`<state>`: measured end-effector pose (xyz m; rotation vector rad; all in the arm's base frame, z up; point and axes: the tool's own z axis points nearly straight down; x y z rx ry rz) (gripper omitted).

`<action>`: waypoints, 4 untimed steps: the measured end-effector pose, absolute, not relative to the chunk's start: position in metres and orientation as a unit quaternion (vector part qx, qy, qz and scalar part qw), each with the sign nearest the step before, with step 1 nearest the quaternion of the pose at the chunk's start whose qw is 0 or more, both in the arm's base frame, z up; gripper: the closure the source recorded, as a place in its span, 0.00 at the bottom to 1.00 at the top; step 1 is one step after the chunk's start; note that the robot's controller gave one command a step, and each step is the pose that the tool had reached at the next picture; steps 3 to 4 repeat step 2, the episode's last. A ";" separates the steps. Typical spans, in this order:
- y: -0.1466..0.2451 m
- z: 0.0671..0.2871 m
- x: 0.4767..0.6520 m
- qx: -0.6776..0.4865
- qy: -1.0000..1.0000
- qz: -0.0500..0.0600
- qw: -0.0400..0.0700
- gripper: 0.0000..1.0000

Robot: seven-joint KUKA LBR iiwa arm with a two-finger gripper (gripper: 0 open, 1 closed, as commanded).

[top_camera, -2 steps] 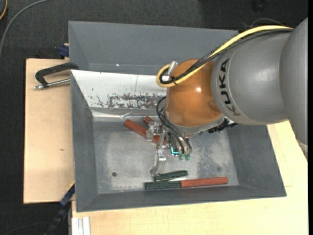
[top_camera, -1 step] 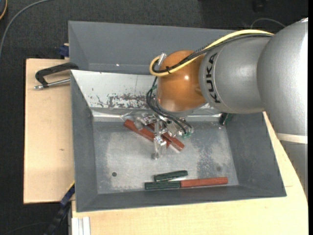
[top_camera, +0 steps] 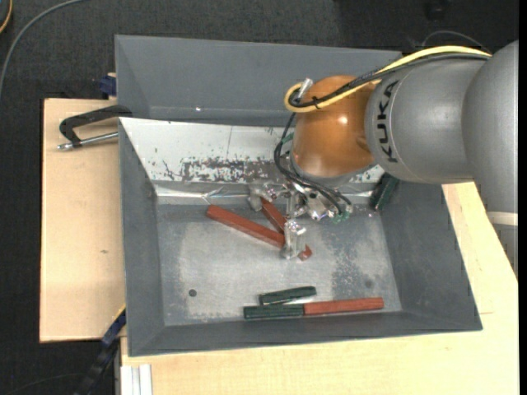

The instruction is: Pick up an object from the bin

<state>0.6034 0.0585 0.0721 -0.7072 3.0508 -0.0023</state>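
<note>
My gripper (top_camera: pixel 293 241) is low in the middle of the bin, under the orange wrist cover. It stands on the lower right end of a short red-brown stick (top_camera: pixel 274 213), whose tip pokes out just past it. A longer red-brown stick (top_camera: pixel 243 225) lies slanted to the left of it, its right end close against the gripper. How the gripper stands on the stick is hidden by its own body.
Along the bin's front wall lie two dark green sticks (top_camera: pixel 286 295) (top_camera: pixel 272 311) and a red stick (top_camera: pixel 344 306). Another dark green piece (top_camera: pixel 384 192) leans at the right wall beside the arm. The left floor holds nothing but specks.
</note>
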 end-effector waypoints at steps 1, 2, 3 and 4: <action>0.062 0.071 0.602 -0.227 0.974 0.001 0.003 1.00; 0.076 0.230 0.583 -0.424 0.906 -0.001 0.007 1.00; 0.076 0.230 0.583 -0.424 0.906 -0.001 0.007 1.00; 0.076 0.230 0.583 -0.424 0.906 -0.001 0.007 1.00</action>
